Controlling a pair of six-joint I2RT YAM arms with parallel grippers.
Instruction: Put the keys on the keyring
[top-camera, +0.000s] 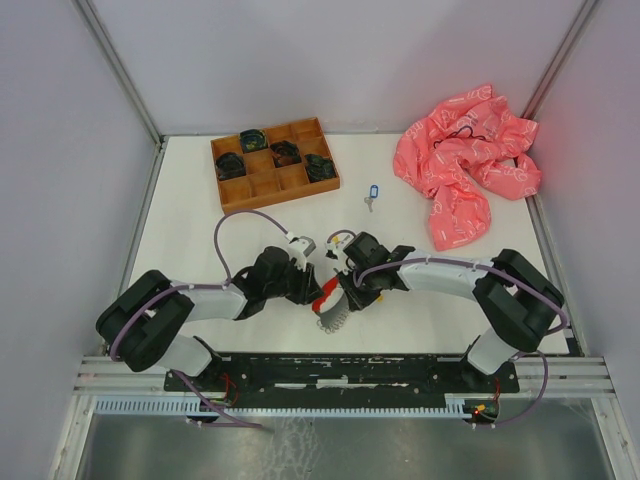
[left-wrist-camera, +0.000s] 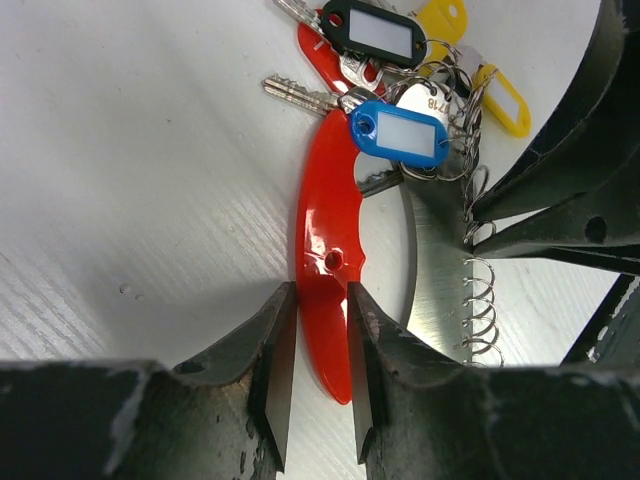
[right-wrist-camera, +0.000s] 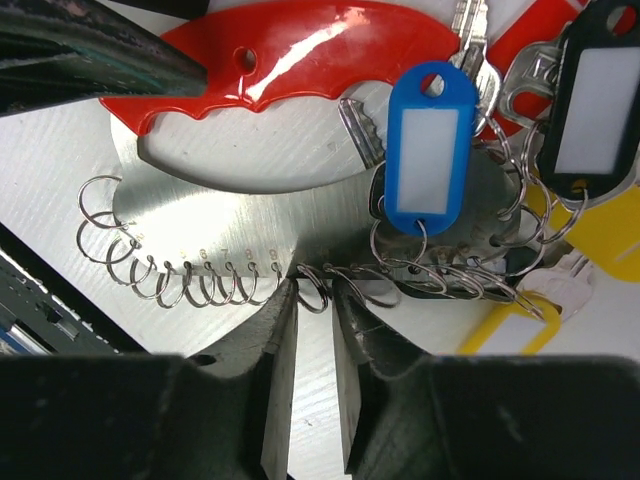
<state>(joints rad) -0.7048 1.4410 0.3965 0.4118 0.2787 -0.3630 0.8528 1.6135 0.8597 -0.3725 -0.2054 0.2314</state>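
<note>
The keyring (top-camera: 330, 312) is a silvery plate (right-wrist-camera: 230, 220) with a red plastic handle (left-wrist-camera: 330, 220) and several small rings along its edge. It lies between the arms. My left gripper (left-wrist-camera: 318, 300) is closing on the tail of the red handle. My right gripper (right-wrist-camera: 315, 292) stands narrowly open at the plate's edge, with one small ring (right-wrist-camera: 312, 297) between its fingertips. Keys with blue (right-wrist-camera: 428, 150), black (right-wrist-camera: 595, 100) and yellow (left-wrist-camera: 505, 100) tags hang bunched on the rings. One loose key with a blue tag (top-camera: 372, 193) lies farther back on the table.
A wooden compartment tray (top-camera: 275, 163) holding dark items stands at the back left. A crumpled pink bag (top-camera: 465, 165) lies at the back right. White walls close in the table on three sides.
</note>
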